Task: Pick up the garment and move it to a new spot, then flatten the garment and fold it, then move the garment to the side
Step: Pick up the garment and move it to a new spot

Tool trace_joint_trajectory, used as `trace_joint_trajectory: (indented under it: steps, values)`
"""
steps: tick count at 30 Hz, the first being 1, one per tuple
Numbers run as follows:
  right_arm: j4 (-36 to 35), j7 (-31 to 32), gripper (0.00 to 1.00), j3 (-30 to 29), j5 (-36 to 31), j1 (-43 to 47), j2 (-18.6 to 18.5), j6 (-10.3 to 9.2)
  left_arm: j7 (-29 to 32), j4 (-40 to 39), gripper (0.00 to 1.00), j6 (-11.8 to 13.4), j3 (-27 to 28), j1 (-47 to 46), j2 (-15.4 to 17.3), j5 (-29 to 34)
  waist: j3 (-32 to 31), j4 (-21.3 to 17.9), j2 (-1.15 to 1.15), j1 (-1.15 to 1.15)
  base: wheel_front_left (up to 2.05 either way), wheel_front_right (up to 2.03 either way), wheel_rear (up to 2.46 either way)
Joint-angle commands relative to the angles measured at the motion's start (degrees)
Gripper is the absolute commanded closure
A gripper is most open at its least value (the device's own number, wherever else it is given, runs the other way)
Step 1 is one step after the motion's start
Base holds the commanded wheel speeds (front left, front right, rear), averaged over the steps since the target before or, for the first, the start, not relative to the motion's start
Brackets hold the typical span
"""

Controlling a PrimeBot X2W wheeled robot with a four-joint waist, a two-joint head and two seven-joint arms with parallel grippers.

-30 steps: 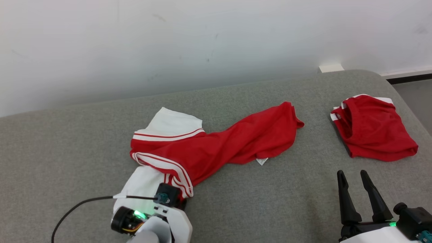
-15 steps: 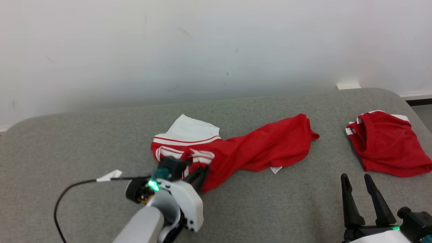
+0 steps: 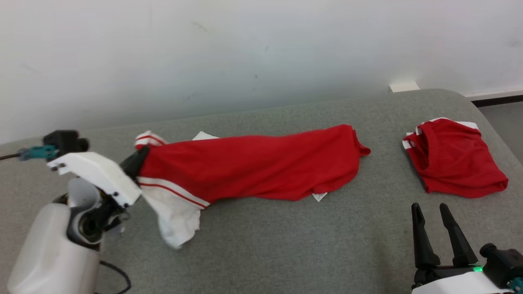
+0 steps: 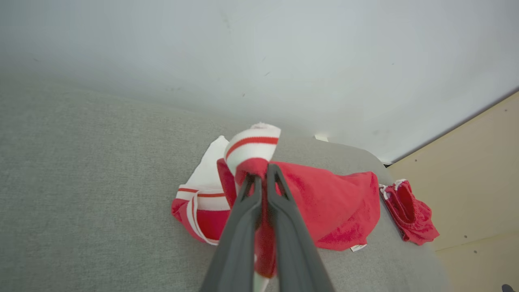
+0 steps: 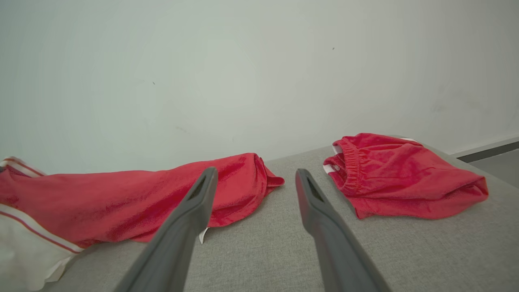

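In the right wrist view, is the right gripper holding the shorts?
No, the right gripper is open and empty, and the shorts lie apart from it, beyond its fingers.

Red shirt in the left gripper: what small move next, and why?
Probably open the left gripper and let the shirt drop: its jaws are shut on the striped end of the red shirt, and the rest lies stretched along the grey cushion.

Plain indoor room — grey upholstered surface (image 3: 286,249), bare white wall (image 3: 245,49), dark skirting (image 3: 496,98)
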Motion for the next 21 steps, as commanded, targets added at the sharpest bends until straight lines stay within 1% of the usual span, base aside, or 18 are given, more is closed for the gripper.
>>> trace_joint_trajectory:
  steps: [1, 3, 4, 6, 8, 9, 10, 11, 12, 13, 17, 21]
  values:
    - [0.3, -0.2, 0.0, 0.3, 0.2, -1.2, 0.0, 0.0, 0.9, 3.7, 1.0, 0.1, 2.2, -0.7, 1.0, -2.7, 1.5, -1.7, 0.0, 0.0, 0.0, 0.0, 0.0]
    - [0.6, -0.2, 0.0, 0.8, 0.3, -2.0, -0.2, 0.0, 0.7, 8.5, 1.0, 0.3, 4.7, -1.1, 3.2, -4.0, 2.5, -2.7, 0.0, 0.0, 0.0, 0.0, 0.0]
    - [0.8, -0.1, 0.0, 1.0, 0.4, -2.4, -0.2, 0.0, 0.1, 10.9, 1.0, 0.3, 5.3, -1.2, 4.6, -3.7, 2.9, -3.2, 0.0, 0.0, 0.0, 0.0, 0.0]
    - [0.8, -0.1, 0.0, 1.1, 0.5, -3.2, -0.2, 0.0, -2.0, 14.9, 1.0, 0.4, 5.9, -1.6, 6.4, -2.7, 3.7, -4.0, 0.0, 0.0, 0.0, 0.0, 0.0]
    - [0.8, -0.1, 0.0, 1.1, 0.6, -3.6, -0.3, 0.0, -5.0, 18.3, 1.0, 0.2, 6.8, -2.5, 7.0, -2.5, 4.1, -4.3, 0.0, 0.0, 0.0, 0.0, 0.0]
    - [0.9, -0.1, 0.0, 1.1, 0.6, -3.6, -0.4, 0.0, -6.5, 19.8, 0.98, 0.0, 7.0, -2.8, 7.2, -2.4, 4.2, -4.3, 0.0, 0.0, 0.0, 0.0, 0.0]
    - [0.9, -0.1, 0.0, 1.1, 0.5, -3.7, -0.4, 0.0, -7.9, 21.1, 0.88, -0.2, 6.9, -3.3, 7.7, -1.8, 4.4, -4.3, 0.0, 0.0, 0.0, 0.0, 0.0]
    - [0.9, -0.1, 0.0, 1.2, 0.4, -3.8, -0.3, 0.0, -9.2, 22.0, 0.59, -0.5, 6.4, -3.8, 8.1, -1.1, 4.5, -4.2, 0.0, 0.0, 0.0, 0.0, 0.0]
    - [0.9, -0.1, 0.0, 1.4, 0.2, -4.1, -0.3, 0.0, -10.4, 23.1, 0.15, -0.8, 6.0, -4.1, 8.2, -1.1, 4.5, -4.0, 0.0, 0.0, 0.0, 0.0, 0.0]
    - [1.0, -0.1, 0.0, 1.7, 0.1, -4.3, -0.4, 0.0, -11.1, 24.1, 0.0, -1.1, 5.5, -4.4, 8.0, -1.0, 4.5, -3.8, 0.0, 0.0, 0.0, 0.0, 0.0]
    - [1.2, -0.1, 0.0, 2.3, 0.0, -4.7, -0.6, 0.0, -14.9, 25.8, 0.0, -1.8, 3.7, -6.2, 7.4, -1.3, 3.7, -2.3, 0.0, 0.0, 0.0, 0.0, 0.0]
    - [1.4, -0.1, 0.0, 2.4, -0.1, -4.1, -1.0, 0.0, -18.5, 23.8, 0.0, -1.8, -0.9, -6.8, 8.1, 0.3, 2.3, -0.2, 0.0, 0.0, 0.0, 0.0, 0.0]
